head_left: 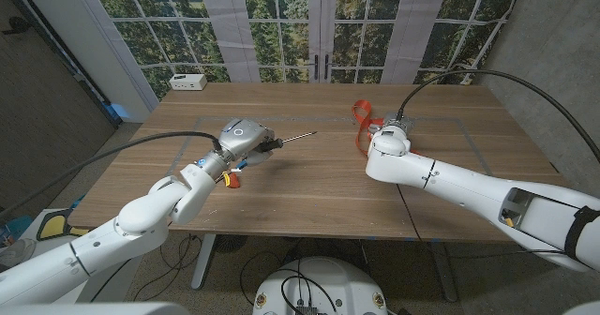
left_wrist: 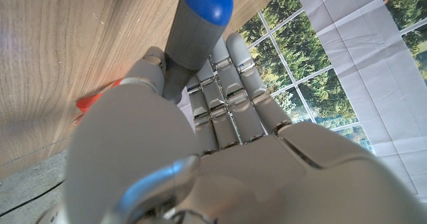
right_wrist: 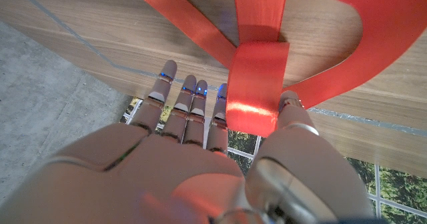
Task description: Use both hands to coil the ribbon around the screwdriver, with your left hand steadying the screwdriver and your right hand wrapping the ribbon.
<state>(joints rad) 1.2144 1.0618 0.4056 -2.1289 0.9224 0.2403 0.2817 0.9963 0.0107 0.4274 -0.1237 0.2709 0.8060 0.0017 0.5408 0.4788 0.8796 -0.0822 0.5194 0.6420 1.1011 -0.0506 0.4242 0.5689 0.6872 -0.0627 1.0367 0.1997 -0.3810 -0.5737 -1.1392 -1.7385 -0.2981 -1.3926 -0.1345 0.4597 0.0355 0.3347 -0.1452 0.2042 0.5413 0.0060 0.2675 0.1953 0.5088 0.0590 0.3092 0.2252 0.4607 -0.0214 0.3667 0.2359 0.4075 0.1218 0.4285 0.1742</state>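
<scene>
My left hand (head_left: 242, 142) grips the screwdriver by its grey, blue-capped handle (left_wrist: 197, 25) over the table's left middle. The thin metal shaft (head_left: 298, 137) points right, toward the ribbon. The red ribbon (head_left: 360, 118) lies in loops on the table right of centre, just beyond my right hand (head_left: 388, 143). In the right wrist view a folded strip of the ribbon (right_wrist: 256, 83) is between the thumb and the fingers (right_wrist: 192, 107), with more loops spread on the wood behind. The two hands stand well apart, and the ribbon does not touch the screwdriver.
A small red and yellow piece (head_left: 234, 176) lies on the wooden table (head_left: 309, 188) right under my left hand. A white box (head_left: 188, 82) sits at the far left corner. Thin grey lines (head_left: 473, 146) mark the tabletop.
</scene>
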